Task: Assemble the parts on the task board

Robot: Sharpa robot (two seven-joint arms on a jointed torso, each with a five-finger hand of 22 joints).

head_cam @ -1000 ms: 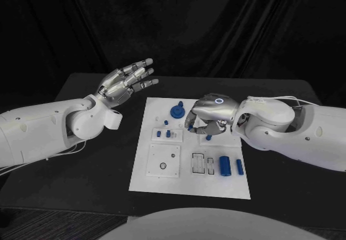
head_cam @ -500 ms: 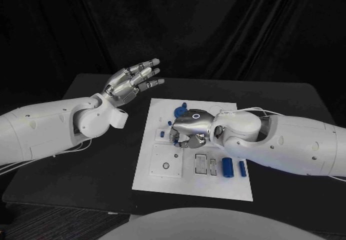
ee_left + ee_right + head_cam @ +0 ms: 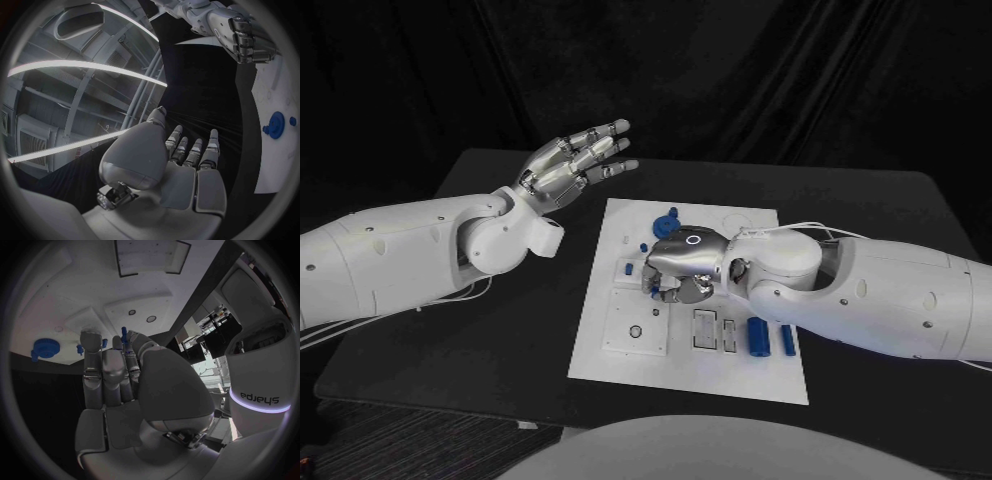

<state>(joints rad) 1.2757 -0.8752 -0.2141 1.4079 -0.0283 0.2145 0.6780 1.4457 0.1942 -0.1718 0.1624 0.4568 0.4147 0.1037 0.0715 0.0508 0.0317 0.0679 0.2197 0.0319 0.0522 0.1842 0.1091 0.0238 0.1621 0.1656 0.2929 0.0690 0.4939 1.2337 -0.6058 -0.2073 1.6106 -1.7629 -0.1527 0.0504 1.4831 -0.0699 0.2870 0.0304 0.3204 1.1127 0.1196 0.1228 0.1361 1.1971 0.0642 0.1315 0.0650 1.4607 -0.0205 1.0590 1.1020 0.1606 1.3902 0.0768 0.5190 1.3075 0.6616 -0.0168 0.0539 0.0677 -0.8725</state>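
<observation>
The right robot hand [image 3: 681,264] hangs low over the middle of the task board [image 3: 629,355], fingers curled down among the small blue parts [image 3: 635,268] in the board's upper left. It already pinches one; its own back partly hides the fingertips in the head view. To do this step well, it should probably bring the peg it holds over the plate's small hole and lower it in. The blue knob [image 3: 664,223] sits just above the hand in the frame. The left robot hand [image 3: 571,165] hovers spread and empty at upper left, off the board over the black surface [image 3: 488,330].
</observation>
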